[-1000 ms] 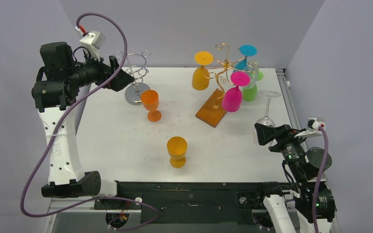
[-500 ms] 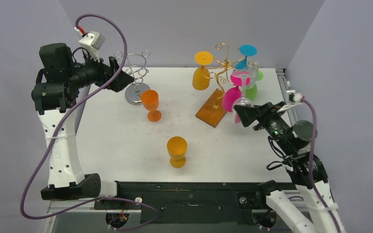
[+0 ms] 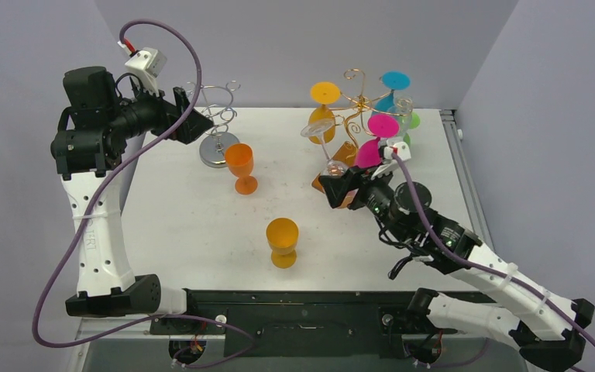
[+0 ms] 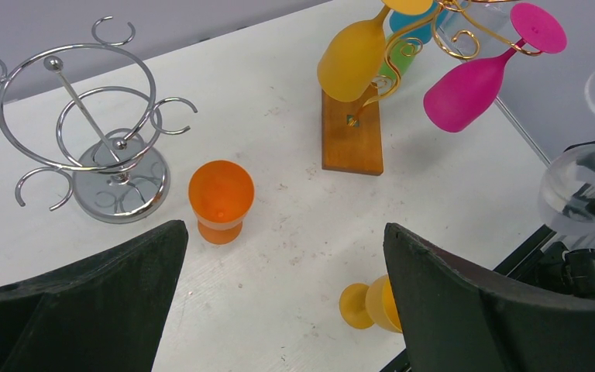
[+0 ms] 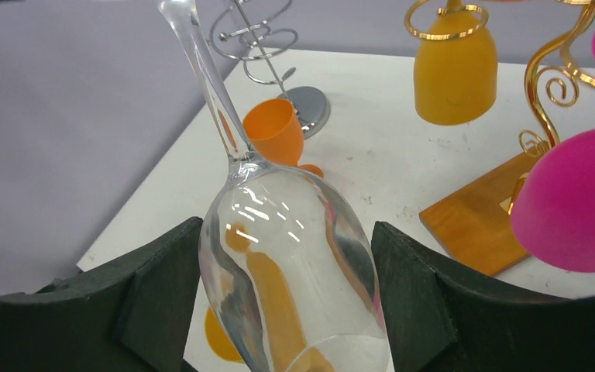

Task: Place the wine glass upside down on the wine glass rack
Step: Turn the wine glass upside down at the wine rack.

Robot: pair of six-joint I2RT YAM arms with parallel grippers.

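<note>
Your right gripper (image 3: 341, 186) has swung across the counter (image 3: 201, 225) in the last second. The clear wine glass (image 3: 330, 164) was out at 4 o'clock of the gold rack (image 3: 354, 101). It now sits at the rack's 7 o'clock, near the wooden base (image 4: 351, 136). The jaws stand wide around the bowl and grip it, with stem and foot up and tilted toward 11 o'clock. The glass is already inverted and close to the rack, so I judge that what remains is sliding the stem into a free hook. Your left gripper (image 4: 283, 240) has not moved. It is spread wide, holds nothing, and hovers by the silver rack (image 3: 218, 124).
</note>
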